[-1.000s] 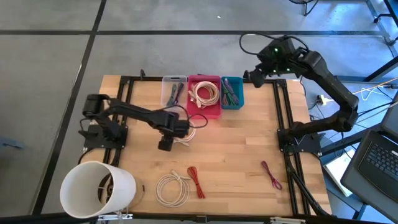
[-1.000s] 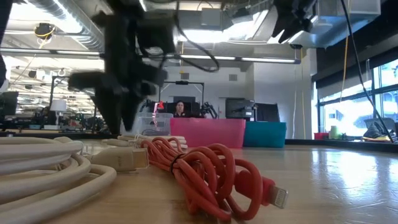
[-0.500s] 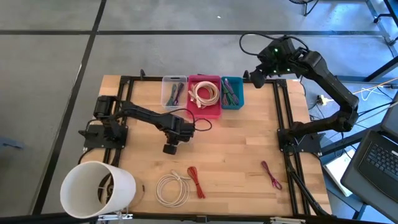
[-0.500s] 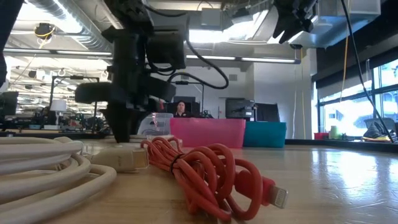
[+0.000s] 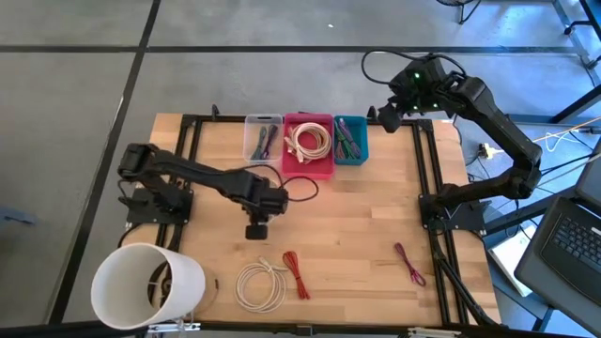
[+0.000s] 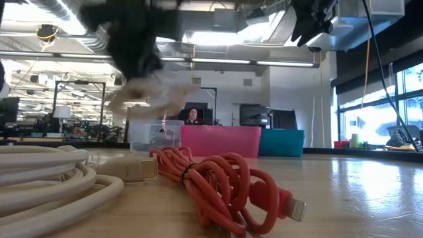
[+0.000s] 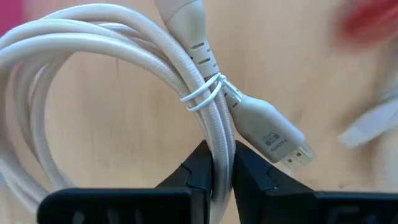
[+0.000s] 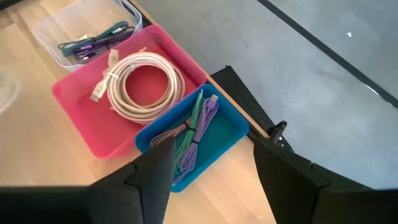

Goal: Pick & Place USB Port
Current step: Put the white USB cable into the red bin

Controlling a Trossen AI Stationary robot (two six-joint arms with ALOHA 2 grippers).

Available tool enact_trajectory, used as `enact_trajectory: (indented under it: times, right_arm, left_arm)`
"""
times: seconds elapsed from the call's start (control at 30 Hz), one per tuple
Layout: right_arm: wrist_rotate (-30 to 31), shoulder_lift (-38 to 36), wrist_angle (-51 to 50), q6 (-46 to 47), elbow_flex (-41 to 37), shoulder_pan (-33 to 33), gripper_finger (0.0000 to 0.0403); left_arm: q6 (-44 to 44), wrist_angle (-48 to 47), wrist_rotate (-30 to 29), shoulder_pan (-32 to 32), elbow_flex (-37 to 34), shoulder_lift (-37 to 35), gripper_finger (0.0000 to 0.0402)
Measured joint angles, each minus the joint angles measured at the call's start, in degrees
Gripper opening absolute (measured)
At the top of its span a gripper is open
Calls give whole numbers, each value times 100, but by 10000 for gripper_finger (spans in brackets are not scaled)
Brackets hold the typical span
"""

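Note:
A coiled white USB cable (image 7: 112,81), bound with a thin tie and ending in a grey plug (image 7: 273,134), hangs under my left gripper (image 7: 222,163), which is shut on it above the table's middle (image 5: 256,223). In the low view the cable (image 6: 155,92) shows blurred below the dark gripper. My right gripper (image 8: 214,186) stands open, high above the far right edge (image 5: 380,115), near the blue bin (image 5: 350,139). A pink bin (image 5: 324,167) next to it holds another white coil (image 8: 143,87). My left gripper pinches the coil's bundled strands (image 7: 222,140) between its two fingers (image 7: 199,171), just below the tie and next to the plug. The fingers point down from above. The coil hangs clear of the table, its loop off to one side.
A clear bin (image 5: 261,139) with cables stands left of the pink one. On the near part of the table lie a white coil (image 5: 260,284), a red cable (image 5: 297,274) and a dark red cable (image 5: 409,263). A white bucket (image 5: 146,286) stands at the near left corner.
My left gripper has come down on the white cable on the table, taken hold of it and gone up again. The cable now hangs lifted clear of the wood.

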Motion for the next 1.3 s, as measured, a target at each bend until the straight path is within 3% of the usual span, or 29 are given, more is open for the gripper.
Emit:
enact_trajectory:
  times: [0.17, 0.37, 0.53, 0.67, 0.83, 0.93, 1.3]
  right_arm:
    - [16, 1, -5, 4, -1, -2, 219]
    - [14, 0, -17, 17, 0, -2, 219]
    - [-1, 0, -40, 17, -2, -2, 219]
    - [-1, 1, -60, 17, -1, -2, 219]
    - [1, 0, -73, -77, -2, -7, 219]
    - [1, 0, -85, -127, 0, -7, 219]
    - [150, 0, -244, -280, 0, -7, 219]
  left_arm:
    - [-6, 795, -586, 211, 396, -413, 32]
    - [1026, 1722, -486, 1577, 842, -275, 32]
    - [1850, 1506, -261, 3026, 1816, 348, 32]
    - [2275, 704, 112, 3709, 3036, 1293, 32]
    - [2749, -283, 519, 3828, 4576, 2461, 32]
    - [2863, -580, 628, 3764, 5154, 3000, 32]
    - [2789, -963, 948, 3576, 5424, 4038, 32]
